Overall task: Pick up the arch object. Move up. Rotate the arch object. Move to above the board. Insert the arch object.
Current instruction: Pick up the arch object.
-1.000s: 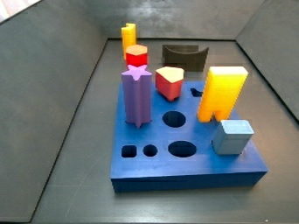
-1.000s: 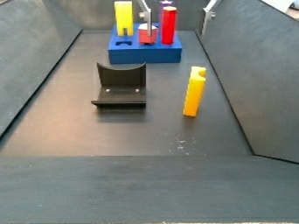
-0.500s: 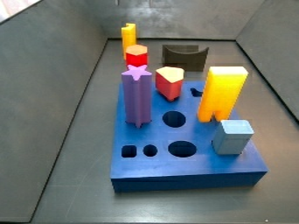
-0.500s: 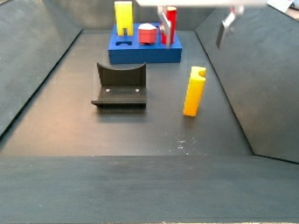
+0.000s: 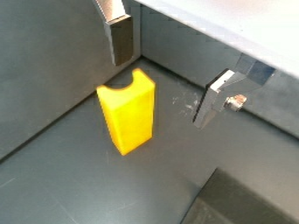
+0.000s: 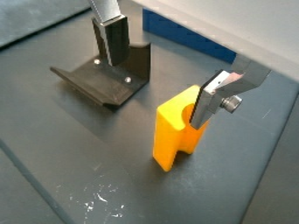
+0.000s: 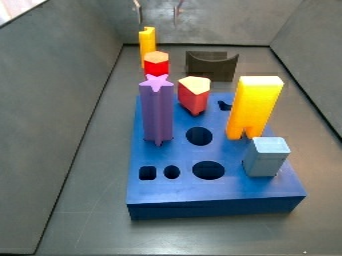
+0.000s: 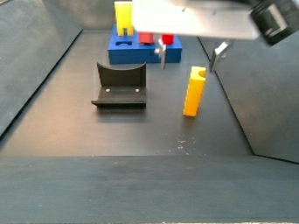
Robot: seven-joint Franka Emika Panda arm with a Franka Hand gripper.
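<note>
Gripper (image 8: 188,52) now hangs above the arch (image 8: 194,91), having come down from above (fingers (image 6: 214,98) spread, nothing held). Pick-up not yet begun.

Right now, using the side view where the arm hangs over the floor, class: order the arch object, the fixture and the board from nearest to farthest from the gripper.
The gripper hangs open above the floor.
1. The arch object: upright just below the gripper, toward the right wall.
2. The fixture: on the floor, left of the arch object.
3. The board: at the far end, holding other blocks.
</note>
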